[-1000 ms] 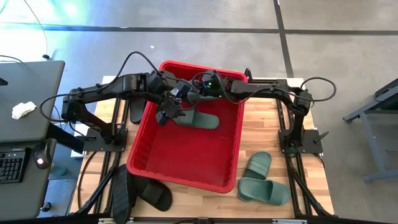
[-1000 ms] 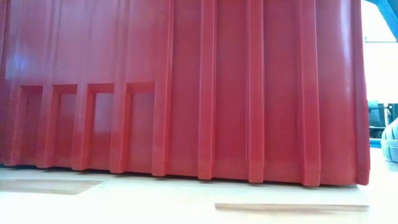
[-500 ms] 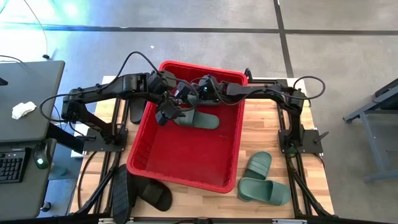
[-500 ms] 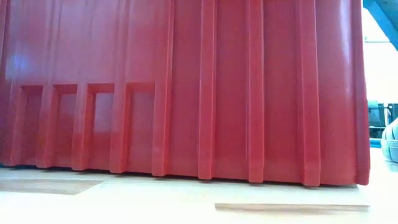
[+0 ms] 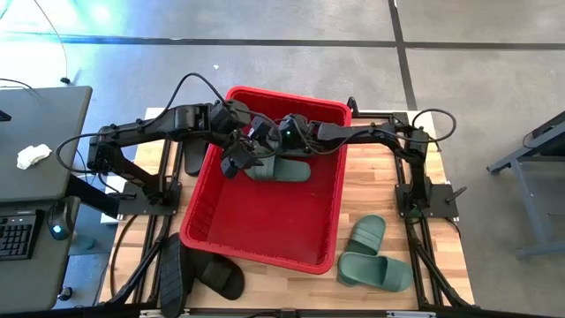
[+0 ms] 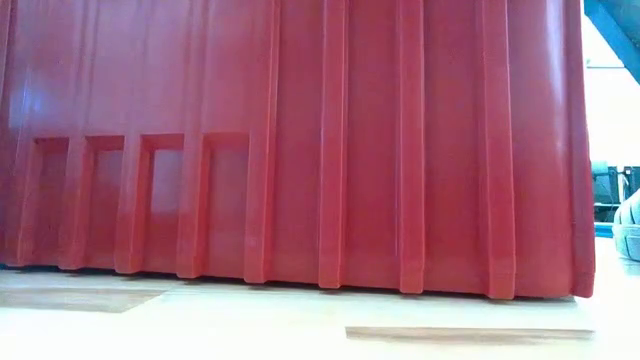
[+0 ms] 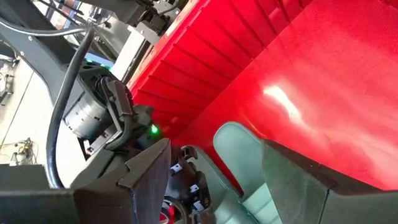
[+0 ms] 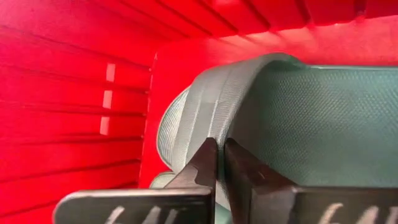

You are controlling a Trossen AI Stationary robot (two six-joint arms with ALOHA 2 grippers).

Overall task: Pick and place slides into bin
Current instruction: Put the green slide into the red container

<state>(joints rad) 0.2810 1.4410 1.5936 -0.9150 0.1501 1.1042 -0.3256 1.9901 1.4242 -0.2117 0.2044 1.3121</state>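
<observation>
The red bin [image 5: 265,231] stands mid-table, and its wall fills the low view [image 6: 300,150]. Two green slides lie on the bin's floor near the far wall. My left gripper [image 5: 231,163] hovers open above the slides' left end; its wrist view shows the slides [image 7: 239,155] beyond the spread fingers [image 7: 214,155]. My right gripper [image 5: 281,141] is shut and reaches slanting down into the bin from the right. Its tips [image 8: 217,149] are right at one slide's ribbed strap [image 8: 186,118]. My right gripper's shut fingertips stand at the edge of that green slide's strap [image 8: 208,127], coming slanting down from the table's right side. I cannot tell whether they touch it. Nothing is between the fingers. The slides rest on the bin's floor.
Two green slides [image 5: 371,252] lie on the table right of the bin; one shows at the edge of the low view [image 6: 630,225]. Two black slides [image 5: 207,274] lie at the near left, and another [image 5: 194,159] sits left of the bin under the left arm.
My right gripper has sunk into the bin, moving down toward one green slide's strap, and its wrist has rolled somewhat. It has stayed shut. The slide lies where it was.
</observation>
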